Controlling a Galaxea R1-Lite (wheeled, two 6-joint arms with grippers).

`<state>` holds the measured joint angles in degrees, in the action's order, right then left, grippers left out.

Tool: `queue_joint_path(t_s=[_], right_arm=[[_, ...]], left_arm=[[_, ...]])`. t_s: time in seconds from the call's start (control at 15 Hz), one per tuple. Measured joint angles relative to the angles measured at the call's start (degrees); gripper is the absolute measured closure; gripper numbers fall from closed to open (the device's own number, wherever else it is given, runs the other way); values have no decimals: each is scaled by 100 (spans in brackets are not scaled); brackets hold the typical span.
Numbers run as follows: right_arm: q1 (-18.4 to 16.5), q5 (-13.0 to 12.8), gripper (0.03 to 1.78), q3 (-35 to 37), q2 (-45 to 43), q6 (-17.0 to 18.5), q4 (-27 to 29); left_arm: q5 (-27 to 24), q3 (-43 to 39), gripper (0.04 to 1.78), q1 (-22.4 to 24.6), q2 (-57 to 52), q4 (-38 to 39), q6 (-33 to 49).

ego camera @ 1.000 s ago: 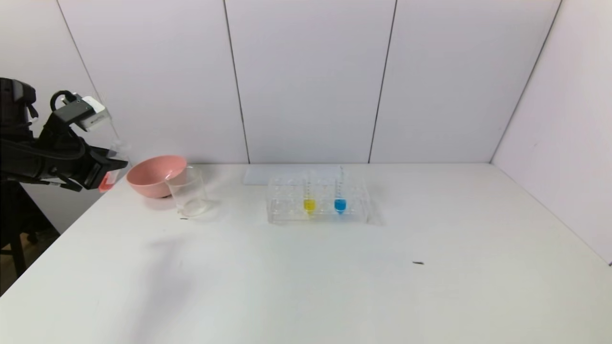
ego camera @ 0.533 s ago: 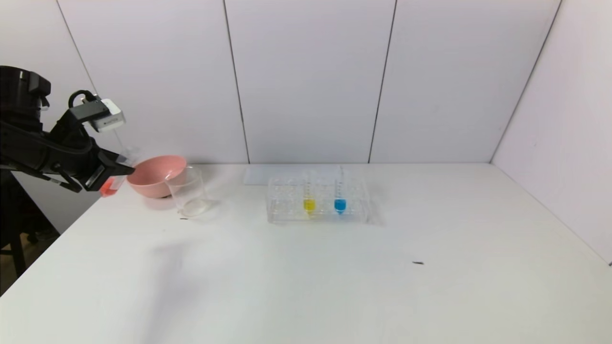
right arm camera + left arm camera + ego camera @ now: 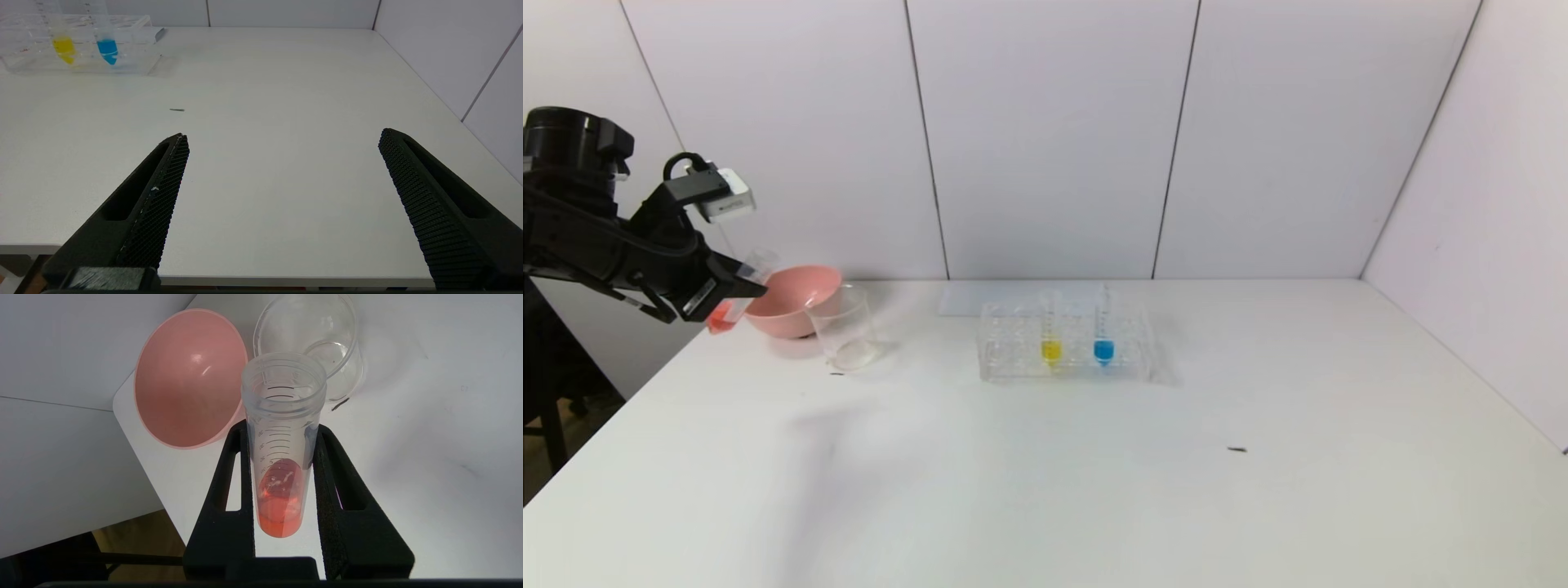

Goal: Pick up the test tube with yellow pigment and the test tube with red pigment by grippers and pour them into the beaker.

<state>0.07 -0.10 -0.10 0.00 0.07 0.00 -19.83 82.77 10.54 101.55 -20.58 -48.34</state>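
The left tool, a black two-fingered claw with a small white box on its wrist, was clamped tight on the slim clear test tube with red-orange liquid at its rounded tip, one finger pressed to each side of it. Compared with a second earlier, this tool had travelled toward the small clear cylindrical beaker with a flared rim, and the red tube, then held off the tabletop's edge, now hung just beside the round pink bowl, tilted with its open mouth leaning toward the beaker and its liquid still pooled at the tip. The beaker stood on the white tabletop, touching the bowl on the side away from the tool. Well beyond the beaker, the clear plastic tube rack had not shifted; it held the slim clear tube with yellow liquid upright beside a blue-tipped tube. The right tool hovered low over the tabletop, far from the beaker, jaws spread wide and empty.
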Motion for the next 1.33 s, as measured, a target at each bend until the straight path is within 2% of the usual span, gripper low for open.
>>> queue_joint_path(t_s=[0.6,0.87,1.2,1.33], right_arm=[[-2,0,11,0,0,2,0],[2,0,11,0,0,2,0],[-2,0,11,0,0,2,0],[2,0,11,0,0,0,0]], left_arm=[[57,262,137,-11,228,-296,-152],[66,656,137,-18,379,-866,-455],[82,947,137,-35,518,-1018,-751],[112,1122,137,-35,556,-1296,-883]])
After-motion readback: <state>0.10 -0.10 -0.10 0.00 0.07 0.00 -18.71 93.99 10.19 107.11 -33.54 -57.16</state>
